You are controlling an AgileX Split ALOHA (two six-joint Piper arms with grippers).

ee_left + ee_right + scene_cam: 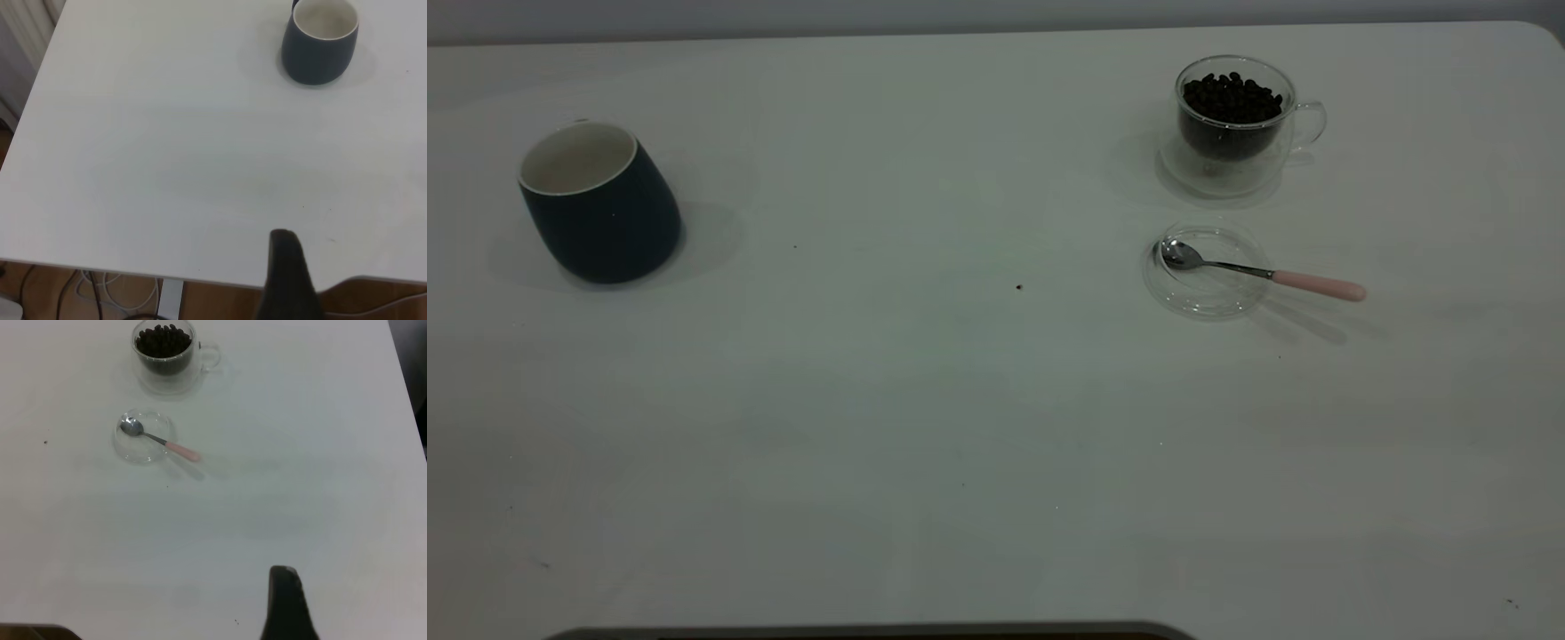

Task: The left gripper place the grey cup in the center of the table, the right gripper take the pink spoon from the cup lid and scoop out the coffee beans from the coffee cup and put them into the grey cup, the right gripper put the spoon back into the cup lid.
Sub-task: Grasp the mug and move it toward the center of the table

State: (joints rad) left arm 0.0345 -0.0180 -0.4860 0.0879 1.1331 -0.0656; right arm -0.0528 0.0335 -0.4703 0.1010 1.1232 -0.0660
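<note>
Grey cup (pixel 600 206) stands upright at far left of the white table (pixel 925 427) in the exterior view, dark outside, pale inside, nothing seen in it; no logo or print on the side that shows. Left wrist view has the same cup (pixel 319 40) well away from the left gripper (pixel 288 280), which hangs back over the table's near edge. Only one dark finger shows, so cannot tell if jaws are apart or closed. Cables and a table leg visible under the edge there.

Mid-table: a small dark speck (pixel 1019 287), loose, apart from everything.

Right side: clear glass cup lid (pixel 1208 271) lying flat, pink spoon (pixel 1263 273) resting in it, metal bowl inside the lid, pink handle sticking out over the rim toward the right. Just behind it, apart, glass coffee cup (pixel 1234 120) with handle to the right, filled with coffee beans (pixel 1232 98). No writing readable on the glass.

Right gripper (pixel 287 603) held back near the table's front, well apart from lid (pixel 144 437), spoon (pixel 160 440) and coffee cup (pixel 165 350); one finger in view, jaw state cannot tell.
</note>
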